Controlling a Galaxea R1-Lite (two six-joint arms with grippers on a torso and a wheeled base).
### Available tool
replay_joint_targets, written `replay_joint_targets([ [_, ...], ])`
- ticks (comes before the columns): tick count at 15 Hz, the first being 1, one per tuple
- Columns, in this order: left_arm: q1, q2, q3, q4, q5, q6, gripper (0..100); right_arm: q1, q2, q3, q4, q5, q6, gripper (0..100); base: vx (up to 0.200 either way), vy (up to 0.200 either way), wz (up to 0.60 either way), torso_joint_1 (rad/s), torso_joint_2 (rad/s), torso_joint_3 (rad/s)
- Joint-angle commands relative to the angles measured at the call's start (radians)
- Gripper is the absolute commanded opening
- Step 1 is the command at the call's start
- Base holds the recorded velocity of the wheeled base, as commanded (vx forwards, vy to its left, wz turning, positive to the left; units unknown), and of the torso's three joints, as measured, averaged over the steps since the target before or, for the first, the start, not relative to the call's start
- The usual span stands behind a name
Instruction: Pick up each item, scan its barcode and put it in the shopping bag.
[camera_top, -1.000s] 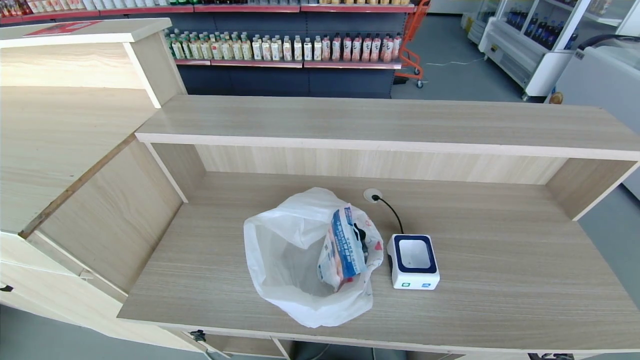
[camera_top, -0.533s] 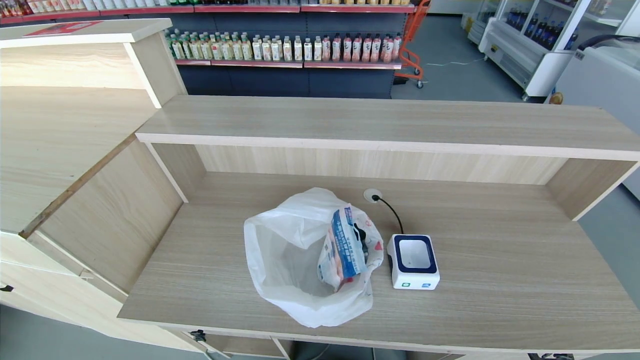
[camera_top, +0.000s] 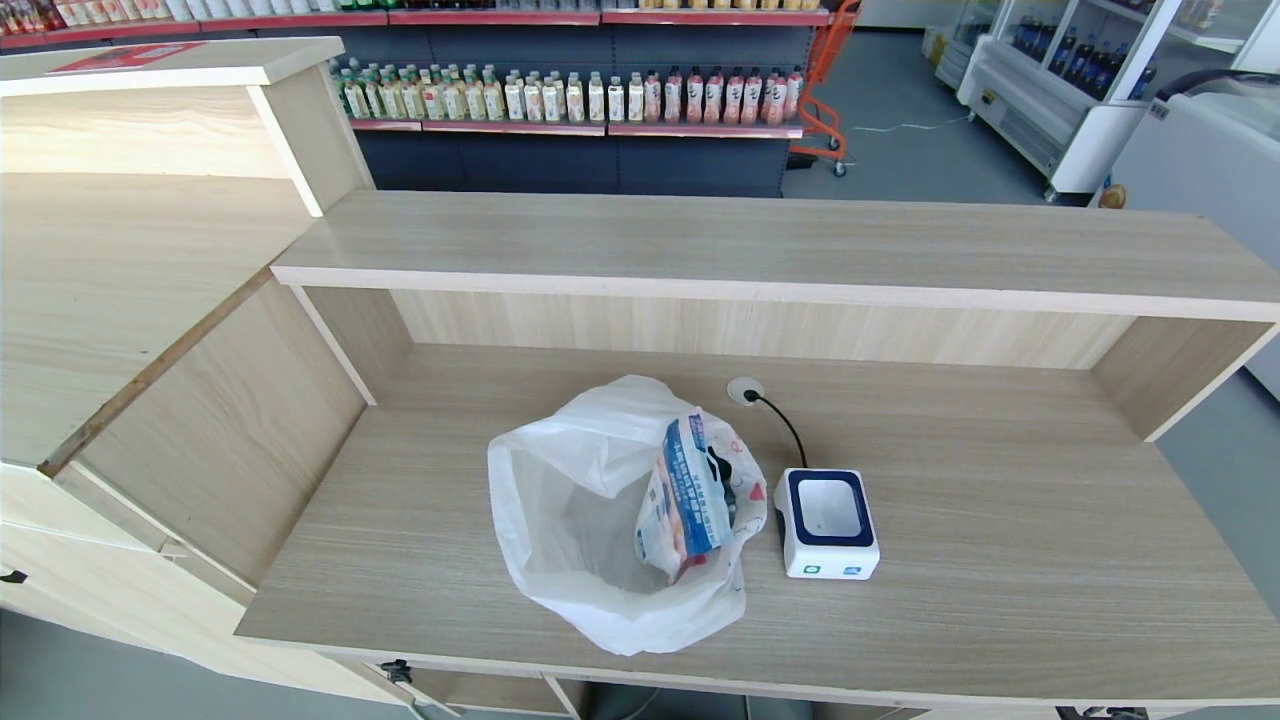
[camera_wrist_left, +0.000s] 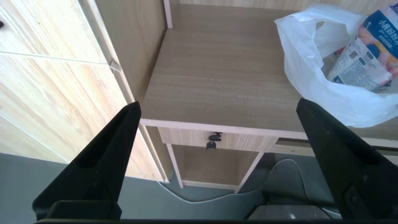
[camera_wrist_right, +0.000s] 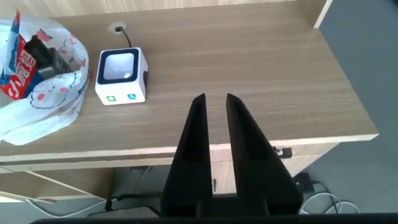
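Pale wood-grain counter (camera_top: 1000, 520) runs the width of a shop checkout. Near its front edge a white plastic shopping bag (camera_top: 560, 500) slumps open, and a blue, white and orange snack packet (camera_top: 690, 490) stands inside against the bag's right side. Just right of the bag sits a small white scanner (camera_top: 826, 522), its black cable (camera_top: 785, 425) running back to a hole in the counter. The left gripper (camera_wrist_left: 219, 104), off the front left edge, has its fingers spread wide and empty. The right gripper (camera_wrist_right: 216, 98), off the front right edge, has its fingers almost pressed together, also empty.

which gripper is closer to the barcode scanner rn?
Right. The right gripper hangs at the counter front edge, near the scanner. The left gripper hangs near the counter left front corner, with the shopping bag between it and the scanner.
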Motion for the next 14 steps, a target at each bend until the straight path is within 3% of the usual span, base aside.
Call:
replay_joint_targets([
  [1,0.000,0.000,0.000,0.000,0.001,-0.003,100,0.000,0.004,0.000,-0.001,0.001,-0.005,0,0.000,0.000,0.00,0.000,0.00,0.000],
  [3,0.000,0.003,0.000,0.000,-0.001,0.003,100,0.000,0.004,0.000,0.000,0.004,-0.011,0,0.000,0.000,0.00,0.000,0.00,0.000],
  [12,-0.001,0.000,0.000,0.000,-0.001,0.003,100,0.000,0.004,0.002,-0.001,-0.003,0.000,0,0.000,-0.200,0.00,0.001,0.00,0.003],
  [14,0.000,0.000,0.000,0.000,-0.001,-0.002,100,0.000,0.004,0.002,-0.001,-0.001,-0.002,0,0.000,0.000,0.00,0.000,0.00,0.000],
])
